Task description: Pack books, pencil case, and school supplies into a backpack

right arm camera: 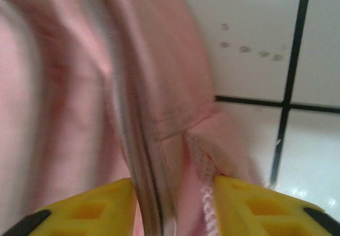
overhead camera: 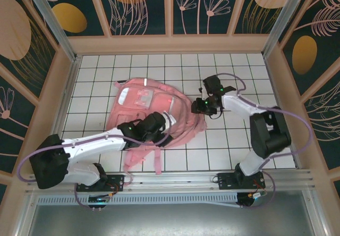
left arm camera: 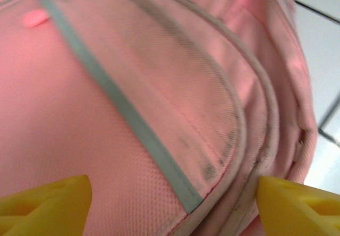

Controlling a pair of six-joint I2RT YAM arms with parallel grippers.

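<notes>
1. Lying flat mid-table, the pink backpack keeps its inside hidden. In the top view the left arm covers its near-left to middle part.
2. Left gripper hangs over the backpack's middle. Its yellow fingers are cut off at the frame bottom and stand wide apart, w/ only fabric beneath them, so nothing is gripped.
3. Right gripper sits at the backpack's right edge. The wrist view is blurred, esp. the left half. Its yellow fingers stand either side of a fabric fold w/ a zip track. The fabric lies in the gap but is not yet pinched.
4. Materials: pink woven cloth, a fine mesh pocket w/ dark smudges, a grey strip running diagonally and curved piped seams. A rough whitish edge sits by one right finger.
5. Tabletop: white tiles w/ dark grout lines, plus a few small marks near the right gripper.
6. Room: the straps trail toward the near edge. Open tiles lie left, right & beyond the backpack, and wood-framed walls close three sides.
</notes>
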